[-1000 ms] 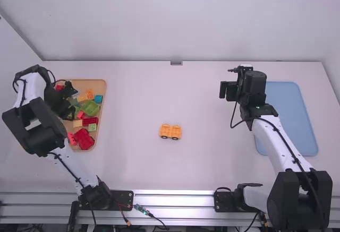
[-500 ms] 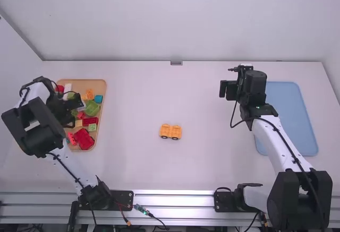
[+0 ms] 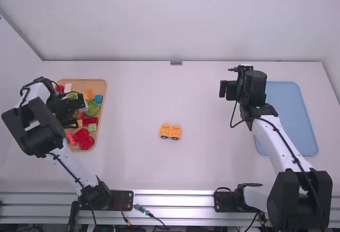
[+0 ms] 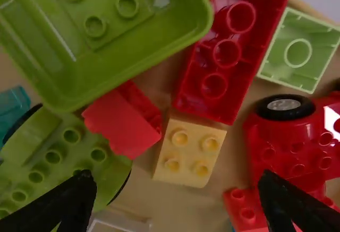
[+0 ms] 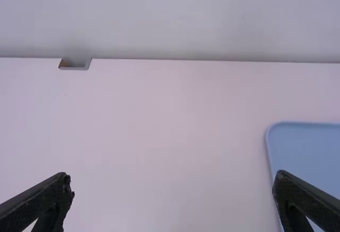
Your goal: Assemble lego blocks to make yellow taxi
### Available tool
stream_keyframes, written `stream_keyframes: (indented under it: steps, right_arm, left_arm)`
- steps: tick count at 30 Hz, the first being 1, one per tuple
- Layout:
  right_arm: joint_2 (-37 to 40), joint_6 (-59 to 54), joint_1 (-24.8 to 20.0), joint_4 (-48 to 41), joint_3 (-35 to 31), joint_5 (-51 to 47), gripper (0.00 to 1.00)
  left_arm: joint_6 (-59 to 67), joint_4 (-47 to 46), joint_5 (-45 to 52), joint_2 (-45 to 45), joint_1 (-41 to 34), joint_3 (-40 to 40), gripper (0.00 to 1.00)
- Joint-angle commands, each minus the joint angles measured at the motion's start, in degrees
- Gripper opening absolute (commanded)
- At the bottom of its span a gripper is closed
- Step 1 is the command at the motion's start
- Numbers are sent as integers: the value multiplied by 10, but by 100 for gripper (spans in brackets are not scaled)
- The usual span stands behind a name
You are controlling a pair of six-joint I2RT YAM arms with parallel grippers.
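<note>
Over the block tray at the left, my left gripper (image 3: 73, 116) hangs low. In the left wrist view my left gripper (image 4: 178, 197) is open, its fingers on either side of a yellow two-by-two block (image 4: 189, 153), which lies studs up beside a red block (image 4: 223, 57) and a smaller red one (image 4: 125, 120). An orange-yellow wheeled base (image 3: 170, 131) stands alone at mid-table. My right gripper (image 3: 229, 89) is held above the table at the right; in the right wrist view my right gripper (image 5: 172, 189) is open with nothing between its fingers.
The wooden tray (image 3: 102, 87) holds several loose blocks, among them a green tray-shaped piece (image 4: 106, 30), a light green block (image 4: 297, 51) and red wheeled pieces (image 4: 287, 136). A blue tray (image 3: 297, 118) lies at the right, partly behind the right arm.
The left gripper has shifted slightly toward the camera and to the right over the tray, mostly in the first half second. The right arm and wheeled base have stayed still.
</note>
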State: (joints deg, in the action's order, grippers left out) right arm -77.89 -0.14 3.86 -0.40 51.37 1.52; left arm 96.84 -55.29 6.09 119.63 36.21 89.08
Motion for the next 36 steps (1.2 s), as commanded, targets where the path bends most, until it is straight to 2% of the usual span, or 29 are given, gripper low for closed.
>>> stream_keyframes:
  steps: [1, 4, 11, 19, 22, 24, 25, 27, 29, 31, 35, 36]
  right_arm:
    - [4, 3, 8, 0, 16, 1, 99]
    - [4, 3, 19, 0, 16, 1, 99]
    - [4, 0, 35, 2, 16, -22, 99]
    - [4, -1, 37, 2, 16, -29, 99]
    - [4, -1, 37, 2, 16, -29, 99]
    - [4, -1, 37, 2, 16, -29, 99]
    - [4, 0, 37, 2, 16, -29, 99]
    - [4, -1, 37, 2, 16, -29, 99]
    - [4, -1, 37, 2, 16, -29, 99]
    - [4, -1, 37, 2, 16, -29, 99]
    - [4, -1, 37, 2, 16, -29, 99]
    - [4, -1, 37, 2, 16, -29, 99]
  left_arm:
    - [42, -15, 21, 1, -3, -7, 75]
    - [42, -17, 26, 1, -3, -7, 70]
    - [40, 26, 19, 1, -3, -42, 71]
    - [41, 74, 12, 1, -2, -85, 66]
    - [39, 89, -2, 1, -2, -98, 56]
    - [28, 97, -8, 1, -2, -102, 55]
    - [24, 102, -12, 1, -3, -104, 48]
    - [25, 104, -11, 1, -2, -105, 47]
    - [24, 108, -10, 1, -3, -106, 38]
    - [24, 108, -10, 1, -3, -105, 34]
    - [22, 107, -10, 1, -3, -102, 33]
    - [7, 111, -10, 1, -3, -99, 38]
